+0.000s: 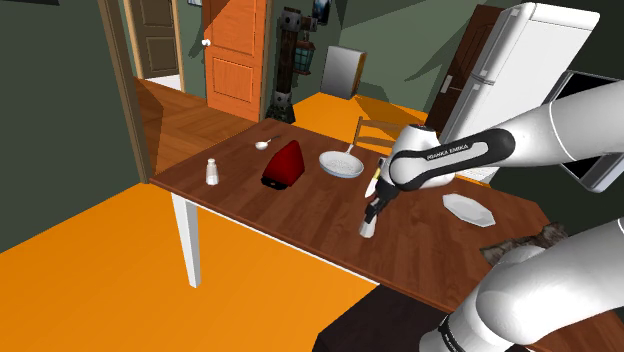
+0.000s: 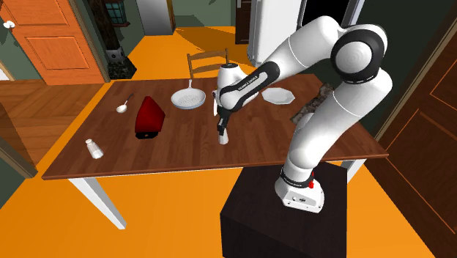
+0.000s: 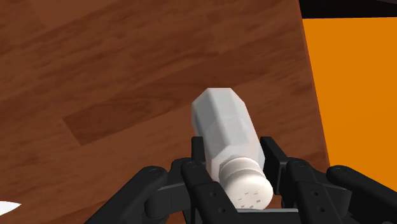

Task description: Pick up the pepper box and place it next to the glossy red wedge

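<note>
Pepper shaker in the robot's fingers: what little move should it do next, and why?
Probably lift it straight up a little. The gripper looks shut on both sides of the white pepper shaker, which seems to rest on the table, with the red wedge some way off.

1. The table [image 1: 300,215]: brown wood, grained, smooth, faintly sheened.
2. The pepper box [image 3: 226,130]: white, smooth, faceted.
3. The red wedge [image 1: 285,163], at its ten o'clock in the shoulder view: glossy.
4. The gripper [image 3: 234,151]: matt black.
</note>
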Robot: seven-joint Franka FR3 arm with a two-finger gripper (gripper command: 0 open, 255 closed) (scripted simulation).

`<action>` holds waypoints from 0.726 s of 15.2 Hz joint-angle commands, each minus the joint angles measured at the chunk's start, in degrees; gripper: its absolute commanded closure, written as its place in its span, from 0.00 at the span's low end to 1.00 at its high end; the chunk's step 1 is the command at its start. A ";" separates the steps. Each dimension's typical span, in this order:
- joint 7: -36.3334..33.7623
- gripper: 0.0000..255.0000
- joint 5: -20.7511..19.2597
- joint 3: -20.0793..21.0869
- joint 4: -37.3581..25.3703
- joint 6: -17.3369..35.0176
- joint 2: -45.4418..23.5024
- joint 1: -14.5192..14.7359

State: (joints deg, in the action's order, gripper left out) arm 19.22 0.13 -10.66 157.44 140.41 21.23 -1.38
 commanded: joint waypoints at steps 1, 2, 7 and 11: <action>-0.31 1.00 -0.28 0.21 -0.55 -2.00 1.43 -0.18; -0.44 1.00 -0.38 0.31 -0.90 -2.99 2.07 -0.25; -1.01 1.00 -0.77 0.76 -2.89 -7.86 4.97 -0.53; -1.38 1.00 -0.95 1.08 -4.72 -11.62 6.91 -0.67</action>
State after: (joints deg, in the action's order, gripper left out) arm 17.87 -0.77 -9.61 153.25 129.77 27.72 -2.01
